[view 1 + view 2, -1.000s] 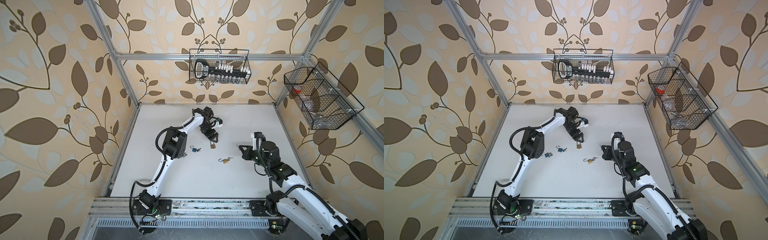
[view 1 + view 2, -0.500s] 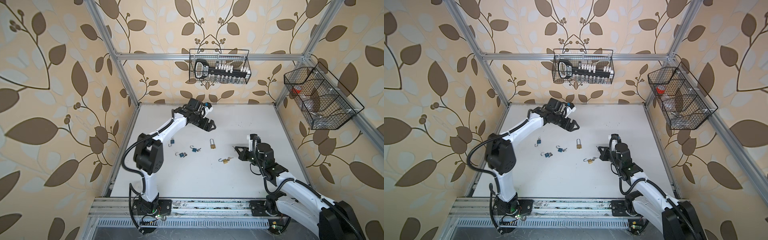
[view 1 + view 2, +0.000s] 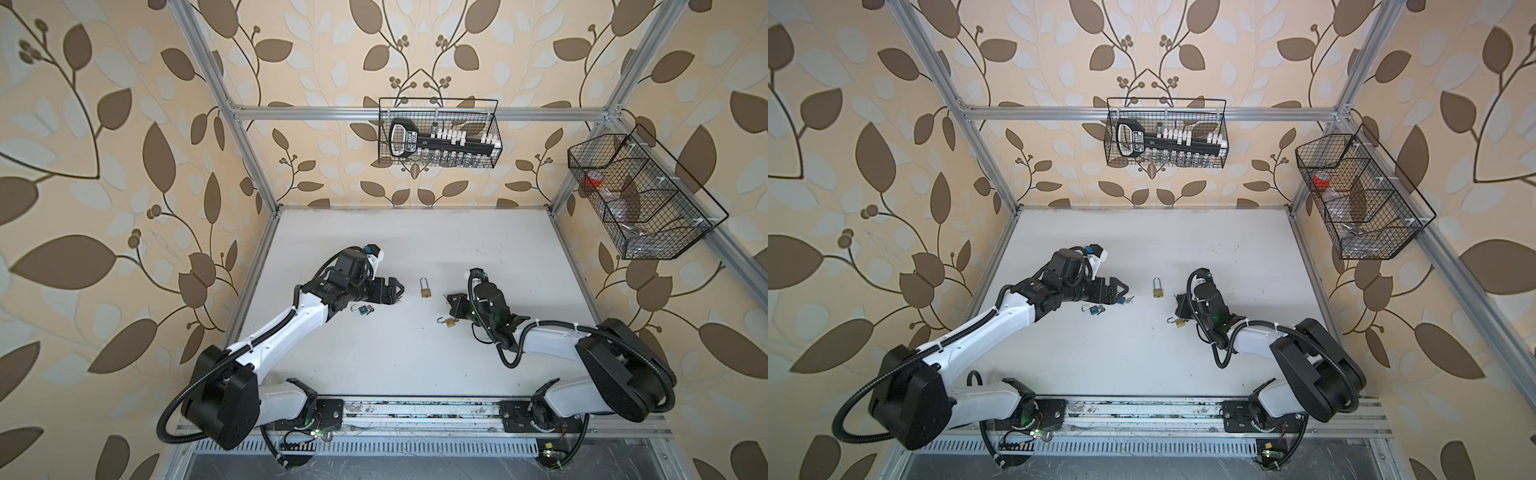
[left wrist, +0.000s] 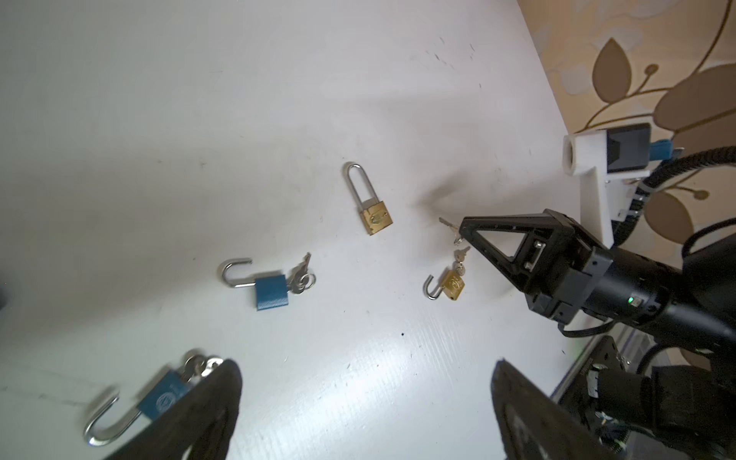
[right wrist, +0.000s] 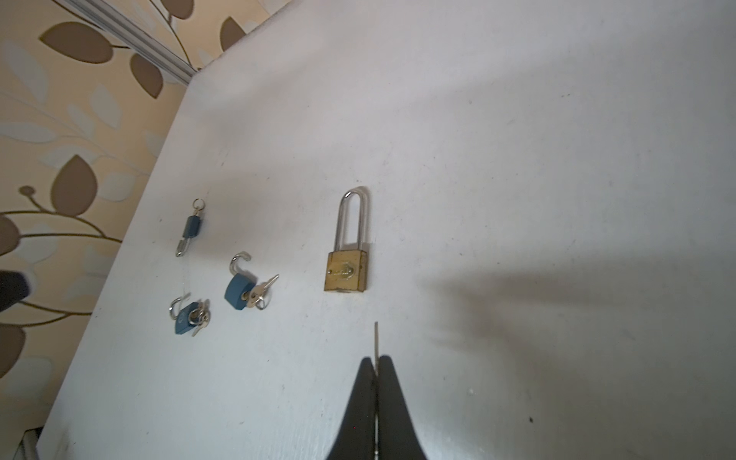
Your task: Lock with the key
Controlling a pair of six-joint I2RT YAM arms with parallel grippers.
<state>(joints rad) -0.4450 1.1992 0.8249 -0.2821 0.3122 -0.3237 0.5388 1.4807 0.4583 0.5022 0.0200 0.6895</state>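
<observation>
- The right claw (image 5: 376,359) is pressed together, pinching a key (image 5: 376,336). The thin silver blade sticks out past the tips, seen edge-on in the right wrist view.
- Ahead of the blade, near but apart, a brass padlock (image 5: 345,271) lies flat on the white worktop (image 5: 517,159). It has a square, scuffed body and a long silver shackle with both legs meeting the body.
- A small brass padlock (image 4: 453,283) lies just beside this claw, shackle open, keys attached.
- The left claw (image 4: 364,370) is spread wide, gripping nothing.
- A blue padlock (image 4: 163,398) lies partly behind one finger, shackle open.
</observation>
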